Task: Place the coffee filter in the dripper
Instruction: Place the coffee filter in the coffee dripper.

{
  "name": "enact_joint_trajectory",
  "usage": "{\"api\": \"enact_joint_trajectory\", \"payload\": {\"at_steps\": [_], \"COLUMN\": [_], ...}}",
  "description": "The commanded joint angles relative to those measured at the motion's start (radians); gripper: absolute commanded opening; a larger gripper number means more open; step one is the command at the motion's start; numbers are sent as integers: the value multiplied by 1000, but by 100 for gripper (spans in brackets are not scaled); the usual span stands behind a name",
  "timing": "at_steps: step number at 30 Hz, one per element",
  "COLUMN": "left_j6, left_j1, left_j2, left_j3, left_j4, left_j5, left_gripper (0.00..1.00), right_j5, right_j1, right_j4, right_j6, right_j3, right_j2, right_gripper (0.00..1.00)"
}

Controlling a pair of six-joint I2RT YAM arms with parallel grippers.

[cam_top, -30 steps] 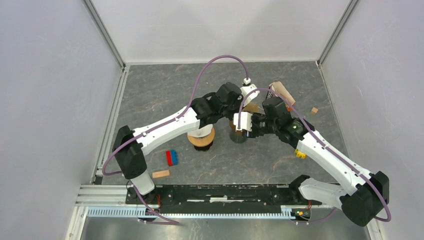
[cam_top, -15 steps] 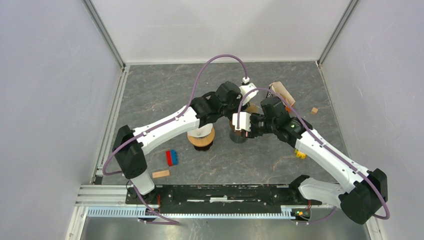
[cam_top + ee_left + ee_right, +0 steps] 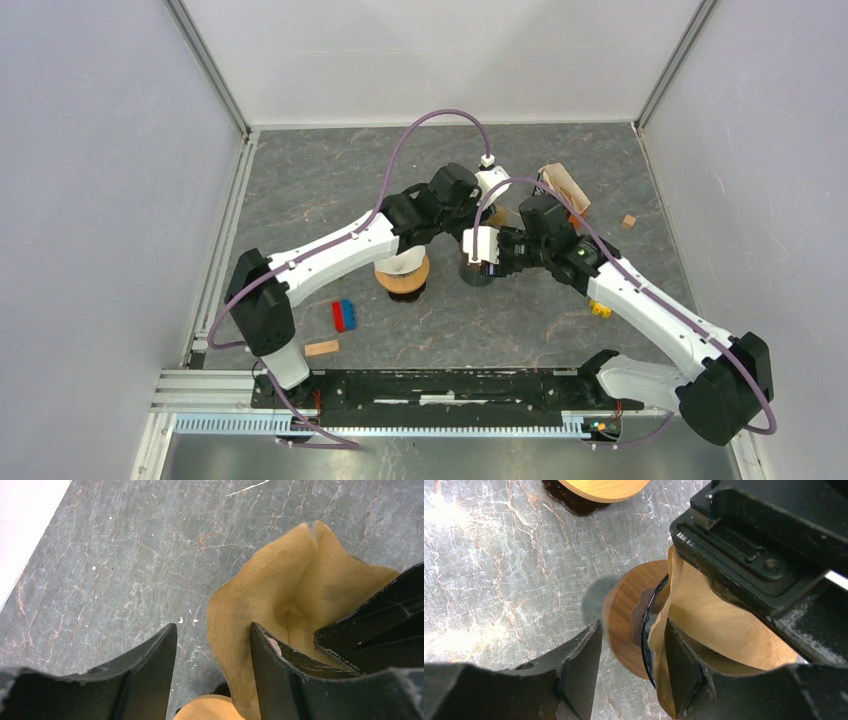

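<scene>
The brown paper coffee filter (image 3: 729,622) sits opened up in the dripper (image 3: 624,612), a dark glass cone with a wooden collar. My right gripper (image 3: 634,627) is open and straddles the dripper's rim. One of its fingers (image 3: 681,667) is inside the filter, and the other stands outside the collar with a small gap. My left gripper (image 3: 212,630) is open just above, and the filter's near wall is between its fingers. In the top view both grippers (image 3: 488,212) (image 3: 480,252) meet over the dripper (image 3: 478,276).
A second wood-collared stand (image 3: 402,276) sits under my left forearm. A blue-and-red block (image 3: 343,315) and a wooden block (image 3: 322,348) lie near left. A yellow piece (image 3: 600,308), a small wooden cube (image 3: 628,221) and a brown pack (image 3: 562,184) lie on the right.
My left gripper has opened and let go of the filter. My right gripper has edged slightly left at the dripper's rim.
</scene>
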Motion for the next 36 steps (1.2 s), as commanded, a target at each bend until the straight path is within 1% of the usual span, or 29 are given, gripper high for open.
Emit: {"api": "enact_joint_trajectory", "payload": {"at_steps": [1, 10, 18, 27, 31, 36], "left_j6": [10, 12, 40, 58, 63, 63], "left_j1": [6, 6, 7, 8, 10, 15], "left_j2": [17, 44, 28, 7, -1, -3], "left_j3": [2, 11, 32, 83, 92, 100], "left_j4": [39, 33, 12, -24, -32, -32], "left_j5": [20, 27, 32, 45, 51, 55], "left_gripper": [63, 64, 64, 72, 75, 78], "right_j5": [-13, -10, -13, -21, -22, -33], "right_j1": [-4, -5, -5, -8, -11, -14], "right_j4": [-24, -43, -54, -97, -103, -106], "right_j6": [-23, -44, -42, -29, -21, -8], "right_j3": [-7, -1, 12, 97, 109, 127], "right_j2": [24, 51, 33, 9, -2, -9], "right_gripper": [55, 55, 56, 60, 65, 67]}}
